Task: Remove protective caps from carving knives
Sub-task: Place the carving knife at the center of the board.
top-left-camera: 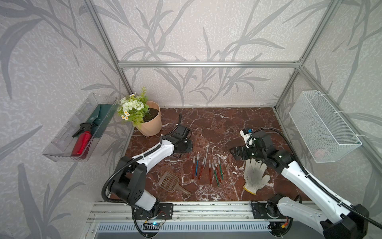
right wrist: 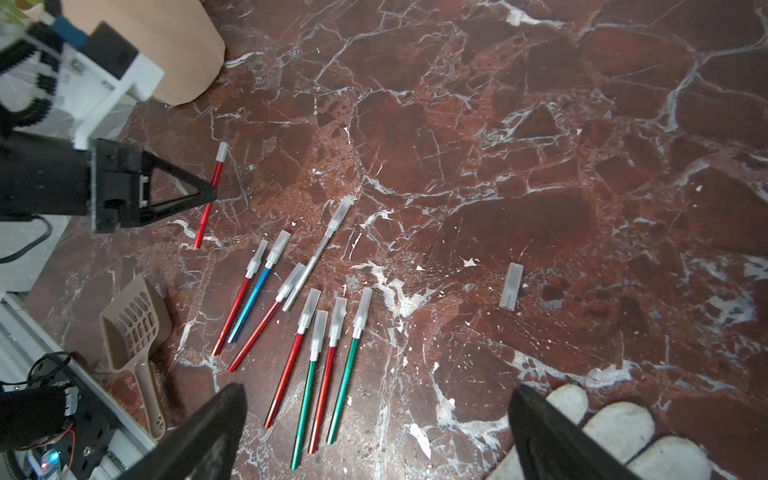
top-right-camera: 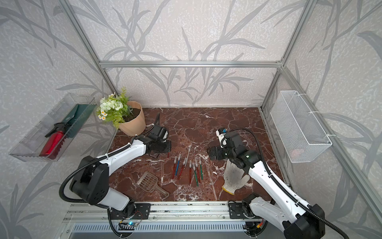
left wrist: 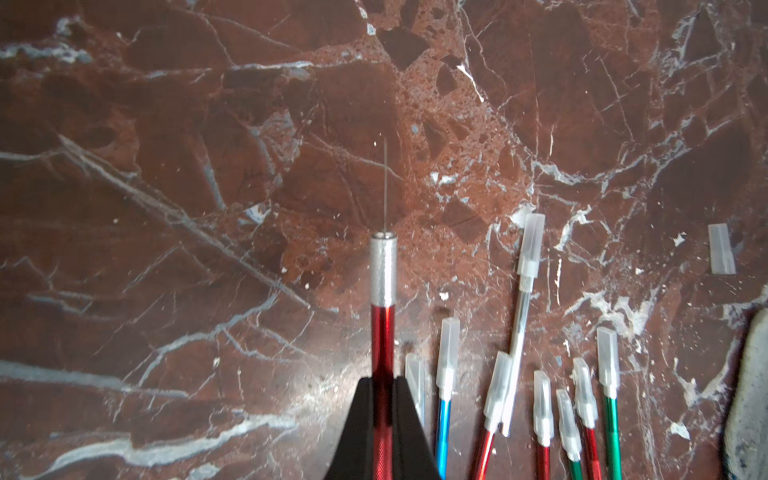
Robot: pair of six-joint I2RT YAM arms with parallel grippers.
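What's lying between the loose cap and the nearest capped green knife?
Nothing: only bare marble tabletop separates the loose cap from the green knife, seen in the right wrist view.

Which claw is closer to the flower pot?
Left. The left claw, gripping a red knife, sits near the flower pot; the open right claw is across the knife row.

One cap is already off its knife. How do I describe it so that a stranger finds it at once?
Find the white work glove on the brown marble table. Near it, carving knives lie in a loose row, and on the row's glove side lies a short translucent cap. It alone sits on bare marble with no knife inside.
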